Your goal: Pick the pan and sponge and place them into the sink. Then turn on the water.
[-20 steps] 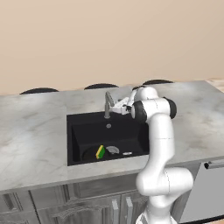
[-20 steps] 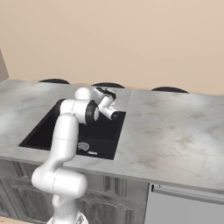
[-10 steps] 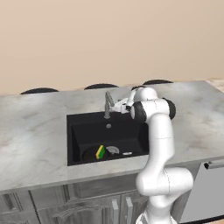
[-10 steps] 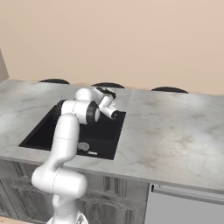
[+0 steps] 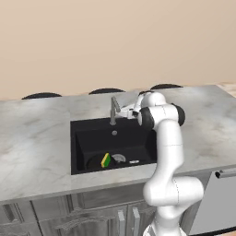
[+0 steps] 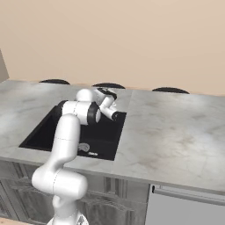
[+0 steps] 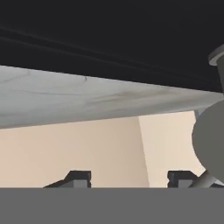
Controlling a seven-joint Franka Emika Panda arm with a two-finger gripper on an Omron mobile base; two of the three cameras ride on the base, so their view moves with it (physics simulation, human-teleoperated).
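- The sink (image 5: 80,138) is a black basin set into the grey marble bench (image 5: 32,138).
- The pan (image 5: 97,162) lies on the basin floor toward the front edge, at about 8 to 9 o'clock from the drain (image 5: 119,158).
- The sponge (image 5: 106,160), green over yellow, rests tilted on the pan, just at 9 o'clock of the drain.
- The faucet (image 5: 113,109) stands at the back rim of the sink, at 12 o'clock from the sponge.
- The white arm reaches over the basin's right side, and the jaws (image 5: 129,110) sit right beside the faucet at its 3 o'clock.
- In the hand view the two fingertips (image 7: 78,178) stand apart with the grey faucet body (image 7: 212,140) off at 3 o'clock, beside them rather than between them.
- The jaws stand part open with nothing seen between them.
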